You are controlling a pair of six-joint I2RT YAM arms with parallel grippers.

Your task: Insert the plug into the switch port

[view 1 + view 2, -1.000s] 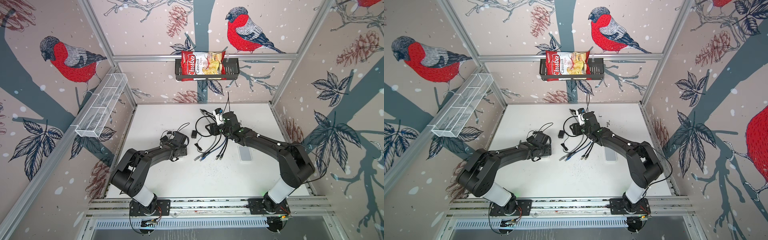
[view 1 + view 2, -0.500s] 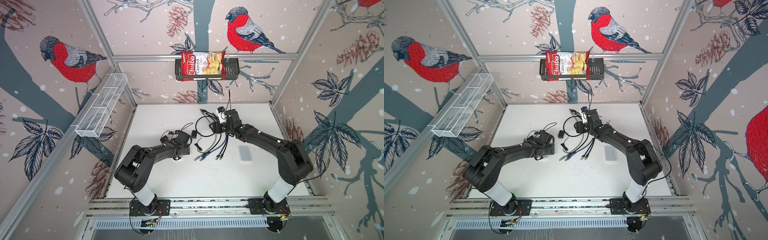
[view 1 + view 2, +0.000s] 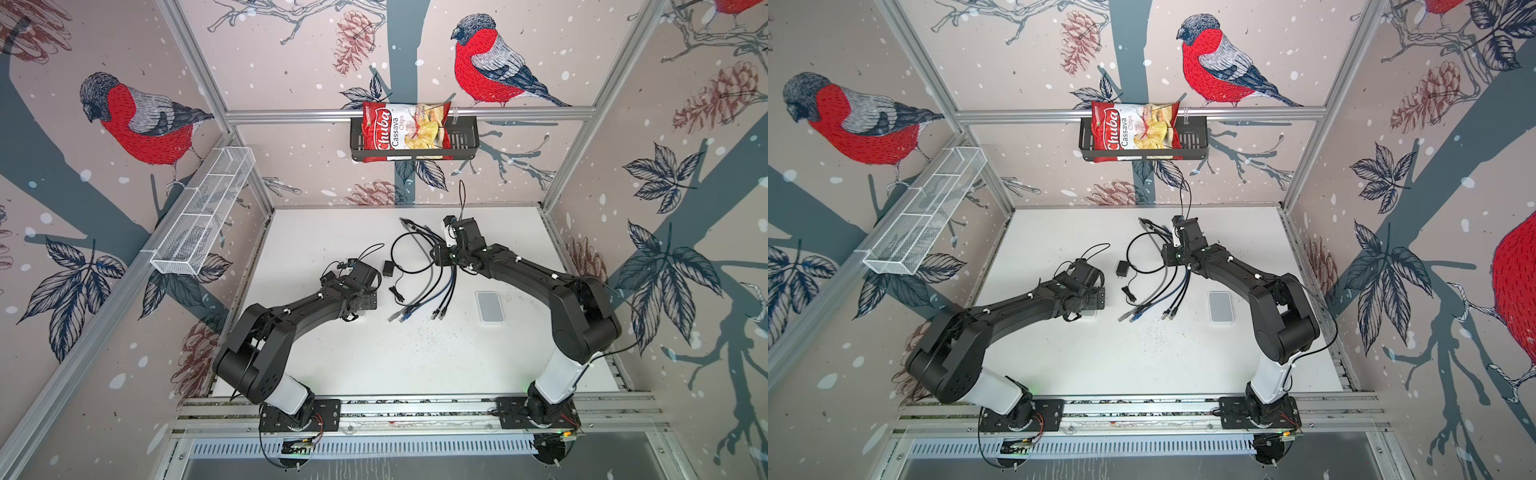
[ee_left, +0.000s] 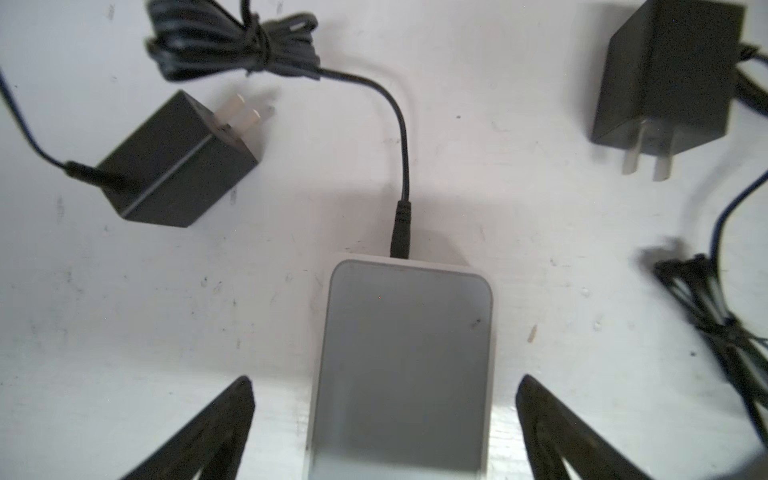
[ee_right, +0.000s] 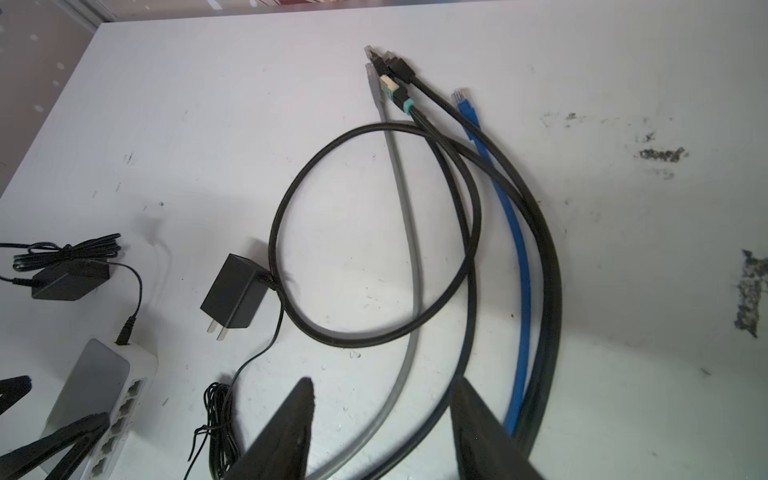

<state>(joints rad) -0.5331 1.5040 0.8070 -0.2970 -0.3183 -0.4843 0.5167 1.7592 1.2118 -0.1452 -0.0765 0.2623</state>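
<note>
Grey switch [image 4: 405, 365] sits on the table [image 4: 124, 311] with the barrel plug [image 4: 401, 232] apparently seated in its rear port, so the job looks done. Left claw [image 4: 385, 379] straddles it wide open, gripping nothing; right claw [image 5: 382, 380] half-open, empty, over the Ethernet cables [image 5: 524, 266].

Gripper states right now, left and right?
Left gripper: open, straddling the switch, not gripping it.
Right gripper: open over the cables, holding nothing.

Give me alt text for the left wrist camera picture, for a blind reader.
A grey switch lies on the white table between the fingers of the open left gripper, with a black plug at its end. Two black power adapters lie apart nearby.
</note>
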